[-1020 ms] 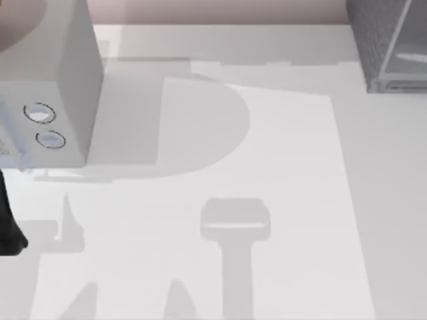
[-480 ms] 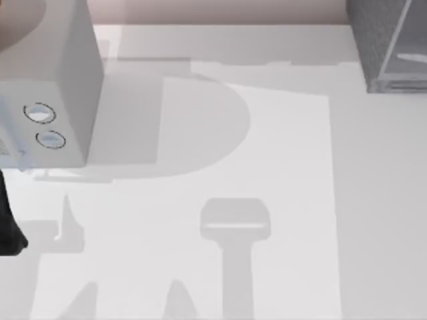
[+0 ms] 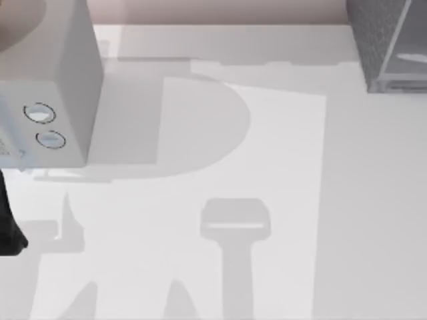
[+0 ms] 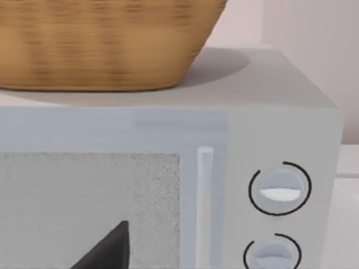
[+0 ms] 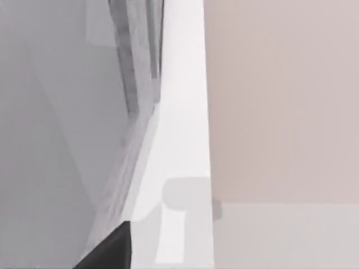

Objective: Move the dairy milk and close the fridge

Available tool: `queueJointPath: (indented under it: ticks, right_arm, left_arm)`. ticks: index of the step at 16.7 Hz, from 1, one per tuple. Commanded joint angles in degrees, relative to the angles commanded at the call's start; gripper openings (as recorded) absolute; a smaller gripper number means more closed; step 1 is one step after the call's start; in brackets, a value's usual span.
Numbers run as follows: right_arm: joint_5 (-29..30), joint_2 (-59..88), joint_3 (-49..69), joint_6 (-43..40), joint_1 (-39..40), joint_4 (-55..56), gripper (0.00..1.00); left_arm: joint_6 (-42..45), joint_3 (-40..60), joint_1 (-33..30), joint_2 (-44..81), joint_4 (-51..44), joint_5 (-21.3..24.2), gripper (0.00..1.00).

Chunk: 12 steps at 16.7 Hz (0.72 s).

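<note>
One dark finger tip of the left end effector juts in front of the microwave door in the left wrist view; whether that end effector is spread or pressed together cannot be told. A dark bit of the left arm shows at the desk's left edge. The right end effector shows as one dark tip beside the fridge, its state likewise unclear. The fridge, dark grey, speckled, with a pale glassy panel, sits at the desk's far right corner, cut off. A wicker basket rests on the microwave.
</note>
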Motion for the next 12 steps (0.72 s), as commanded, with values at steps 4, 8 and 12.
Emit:
queueJointPath:
  ticks: [4,8,12]
  right_arm:
    - [-0.1,-0.19,0.1,-0.09,-0.51,0.03,1.0]
    - [3.82,-0.49,-1.86,3.29,3.06,1.71,1.0]
    - [14.4,-3.19,-5.12,12.14,13.15,6.17,1.0]
  left_arm:
    - [0.0,0.0,0.0,0.0,0.0,0.0,1.0]
    - [0.0,0.0,0.0,0.0,0.0,0.0,1.0]
    - [0.0,0.0,0.0,0.0,0.0,0.0,1.0]
